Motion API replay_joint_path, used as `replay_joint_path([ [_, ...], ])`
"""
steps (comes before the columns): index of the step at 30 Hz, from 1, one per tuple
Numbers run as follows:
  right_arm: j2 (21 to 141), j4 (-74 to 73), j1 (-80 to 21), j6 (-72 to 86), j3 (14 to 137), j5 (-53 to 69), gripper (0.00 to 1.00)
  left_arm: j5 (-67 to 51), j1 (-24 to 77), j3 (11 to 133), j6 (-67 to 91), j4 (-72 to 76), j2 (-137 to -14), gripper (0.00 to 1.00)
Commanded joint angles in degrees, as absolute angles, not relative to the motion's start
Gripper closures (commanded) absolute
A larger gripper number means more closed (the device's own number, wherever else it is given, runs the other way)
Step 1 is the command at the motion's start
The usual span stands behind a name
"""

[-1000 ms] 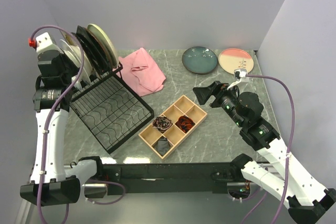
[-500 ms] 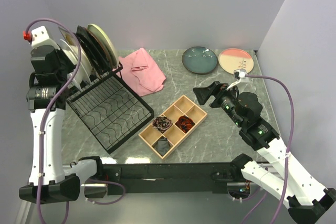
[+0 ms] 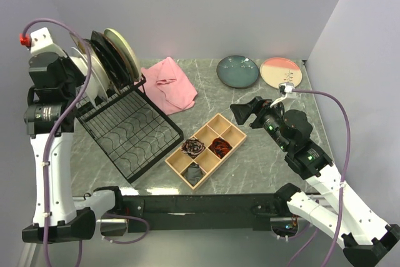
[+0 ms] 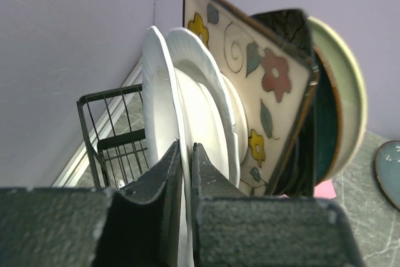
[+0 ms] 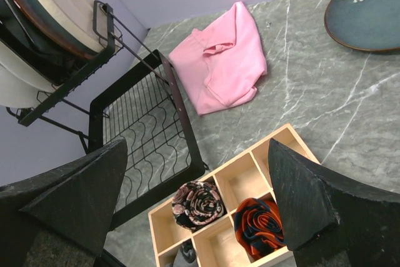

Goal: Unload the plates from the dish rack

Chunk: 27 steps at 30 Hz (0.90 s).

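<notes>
left gripper (image 4: 186,157): white plate (image 4: 157,92) rim pinched between jaws, probably racked; right gripper (image 5: 197,154): wide, empty

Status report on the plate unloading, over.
Left gripper shut on outermost white plate, in the dish rack. Right gripper open, empty. Teal plate, pink plate already out. Nothing blocking.

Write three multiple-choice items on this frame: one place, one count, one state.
1. Where on the table is the teal plate?
A) near-left corner
B) far right, beside the pink-cream plate
C) centre
2. How many plates lie flat on the table?
A) two
B) four
C) none
3. The left end effector is:
A) wide open
B) shut on a white plate
C) out of view
Key: 1B, it lies by the far-right edge. 2A, only teal and pink-cream lie flat. 3B, its fingers pinch the rim.
</notes>
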<state>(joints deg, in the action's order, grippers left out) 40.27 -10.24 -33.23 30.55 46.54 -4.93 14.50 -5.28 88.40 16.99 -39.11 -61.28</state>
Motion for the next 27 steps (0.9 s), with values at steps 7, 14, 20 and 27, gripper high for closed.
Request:
replay_joint_path([
  [7,39.81,-7.91,-33.49,29.62,46.49,-5.71,0.01,15.82,-5.54,102.39,13.62,-35.69,-59.33,0.99],
  [14,39.55,-8.00,-33.57,29.36,46.49,-6.24,0.01,13.63,-5.62,101.52,14.24,-35.51,-57.40,0.99],
  [20,39.81,-7.73,-33.57,29.53,46.76,-5.63,0.01,9.58,-5.62,101.51,14.06,-34.72,-55.02,0.99],
  [27,39.90,-8.26,-33.49,29.97,47.63,-5.89,0.01,6.51,-5.62,111.08,13.89,-36.04,-55.19,0.99],
])
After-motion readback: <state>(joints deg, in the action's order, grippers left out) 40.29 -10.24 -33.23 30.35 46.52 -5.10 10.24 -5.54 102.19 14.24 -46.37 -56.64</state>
